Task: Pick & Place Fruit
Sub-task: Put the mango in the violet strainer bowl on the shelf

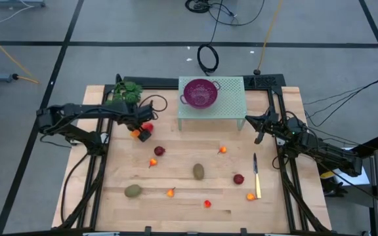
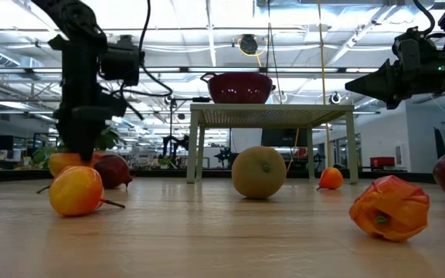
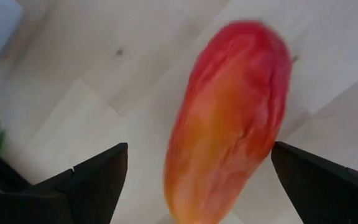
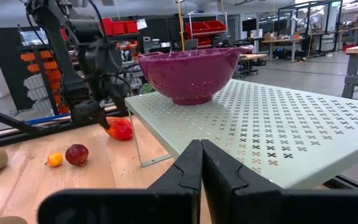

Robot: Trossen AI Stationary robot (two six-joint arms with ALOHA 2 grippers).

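Fruit scattered over the wooden table point(image 1: 195, 196): nearest the front edge a small orange-red piece point(image 1: 207, 204), a tiny orange one point(image 1: 170, 193) and a brown-green kiwi-like oval point(image 1: 133, 191), with another tiny orange piece point(image 1: 251, 196) just beside the slim yellow-handled knife point(image 1: 256, 177). Mid-table sit a second kiwi-like oval point(image 1: 198, 172), a dark red ball point(image 1: 239, 179) near the knife, a small orange piece point(image 1: 153, 162), another dark red ball point(image 1: 159, 151) and a tiny orange one point(image 1: 222, 150). Farther back on the left, the left gripper point(image 3: 197, 180) stands spread wide with its fingers on either side of the large orange-red oval point(image 3: 229, 124) (apart from it, no contact visible), which lies on the wood next to the leafy green sprig point(image 1: 126, 92). Right gripper point(image 4: 201, 163) fully closed, holding nothing, raised at the right end of the pale green perforated stand point(image 1: 231, 108). Purple colander point(image 1: 201, 91) sits on that stand at the back.
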